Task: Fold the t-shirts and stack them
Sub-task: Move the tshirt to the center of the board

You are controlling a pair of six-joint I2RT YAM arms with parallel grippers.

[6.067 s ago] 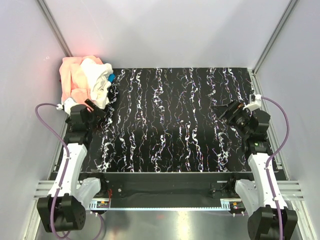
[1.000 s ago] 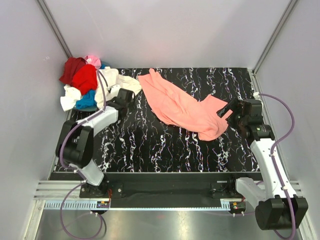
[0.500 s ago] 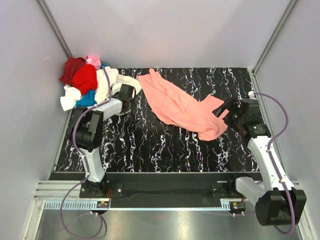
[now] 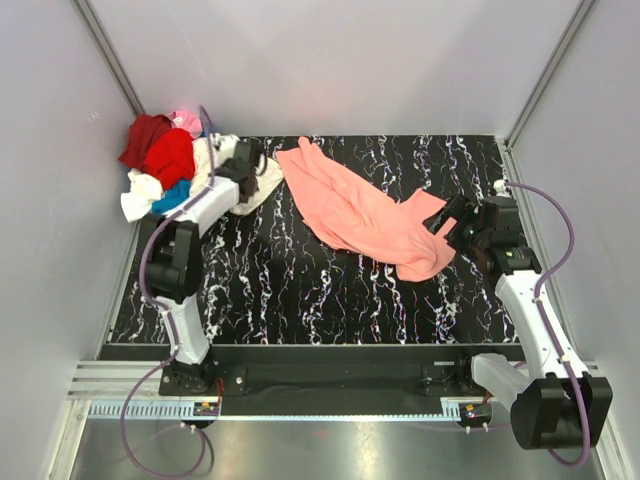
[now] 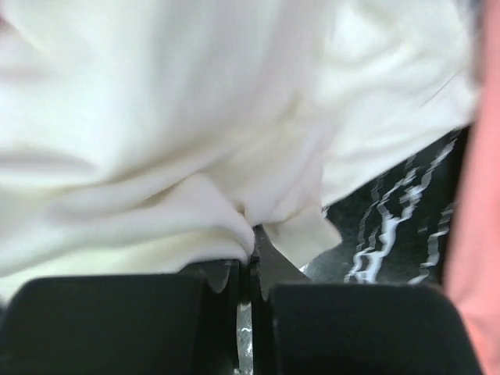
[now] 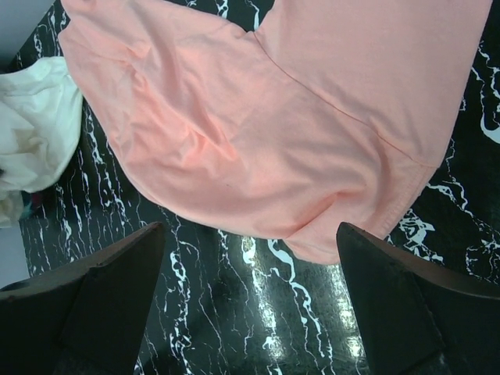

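Note:
The cream-white t-shirt (image 4: 210,165) lies at the edge of the pile at the back left and fills the left wrist view (image 5: 180,117). My left gripper (image 4: 252,163) (image 5: 248,262) is shut on a fold of it, its jaws pressed together with cloth bunched at their tips. A salmon-pink t-shirt (image 4: 365,215) (image 6: 266,117) lies crumpled and spread across the middle of the black marbled table (image 4: 320,290). My right gripper (image 4: 450,222) (image 6: 250,312) hovers open at this shirt's right edge, with nothing between its fingers (image 6: 101,305).
The pile in the back left corner also holds a red shirt (image 4: 170,157), a dark red one (image 4: 143,138), a bit of hot pink (image 4: 186,122) and bright blue cloth (image 4: 175,197). White walls close in the table on three sides.
My left gripper reached further back toward the pile and shut on the cream-white t-shirt. The right gripper kept about the same place over the salmon-pink shirt's edge and stayed open.

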